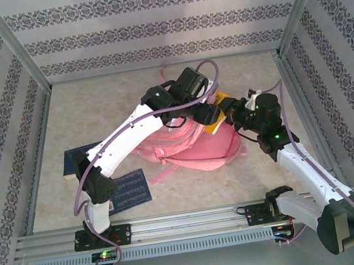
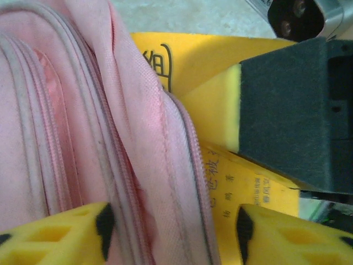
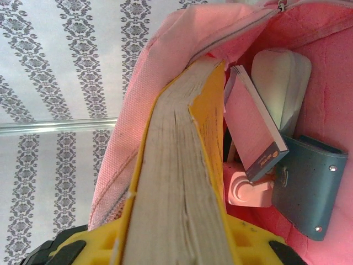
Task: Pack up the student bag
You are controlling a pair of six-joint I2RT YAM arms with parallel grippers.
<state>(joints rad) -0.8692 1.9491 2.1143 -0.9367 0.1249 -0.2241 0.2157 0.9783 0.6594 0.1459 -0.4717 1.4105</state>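
The student bag (image 1: 186, 148), a big pink backpack, lies in the middle of the table with its opening toward the right. My right gripper (image 1: 229, 116) is shut on a thick yellow book (image 1: 216, 115) and holds it partly inside that opening. In the right wrist view the book's page edge (image 3: 176, 165) runs from my right gripper (image 3: 176, 245) into the bag (image 3: 165, 66). My left gripper (image 2: 174, 232) stands open astride the bag's zipper rim (image 2: 182, 165), with the yellow book (image 2: 253, 193) just right of the rim. From above, my left gripper (image 1: 196, 106) hangs over the bag's top.
Inside the bag are a pink-covered book (image 3: 253, 127), a white object (image 3: 281, 77), a grey-blue case (image 3: 309, 187) and a pink round piece (image 3: 251, 190). Two dark blue books (image 1: 78, 159) (image 1: 129, 188) lie on the table at the left. Patterned walls enclose the table.
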